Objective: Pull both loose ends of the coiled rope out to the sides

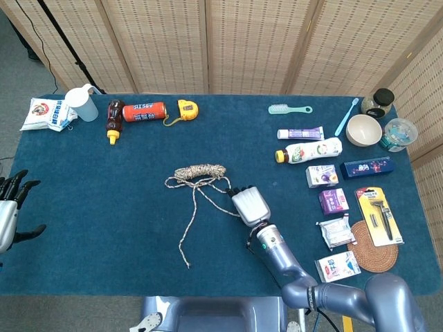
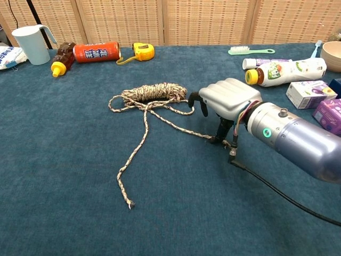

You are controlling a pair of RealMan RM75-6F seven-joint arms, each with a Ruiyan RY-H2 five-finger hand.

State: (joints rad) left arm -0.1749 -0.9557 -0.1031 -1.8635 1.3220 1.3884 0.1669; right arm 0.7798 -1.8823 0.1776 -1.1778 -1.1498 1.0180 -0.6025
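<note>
Head view, far left edge, mid-height: your left hand [image 1: 10, 207] sits off the table [image 1: 104, 207], fingers spread wide, holding nothing. It does not show in the chest view.

Upper left of the table: white snack bag [image 1: 48, 114], white pitcher [image 1: 82, 102], brown squeeze bottle with yellow cap [image 1: 113, 120], orange can lying on its side [image 1: 145, 111], yellow tape measure [image 1: 186, 108]. Same row shows along the top left of the chest view.

Centre of frame: the coiled rope [image 1: 201, 172], tan and mottled, bundle lying flat on the blue cloth. One loose end [image 1: 186, 234] runs down from the coil toward the lower centre, tip lying free. The other loose end [image 2: 181, 125] runs right from the coil to your right hand [image 1: 250, 205].

Right hand is just right of and below the coil, palm down, fingers [image 2: 201, 104] curled toward the table over the rope tip. In the chest view the thumb side meets the rope end at the cloth; looks like you're pinching it, contact point mostly hidden under the hand. A black cable [image 2: 277, 194] trails from the wrist across the cloth.

Right side of the table: green brush [image 1: 290, 108], blue toothbrush [image 1: 347, 117], toothpaste tube [image 1: 300, 133], white bottle with yellow cap [image 1: 309, 150], beige bowl [image 1: 364, 130], dark jar [image 1: 378, 102], several small boxes and packets, a packaged razor [image 1: 378, 216], woven coaster [image 1: 374, 247].
</note>
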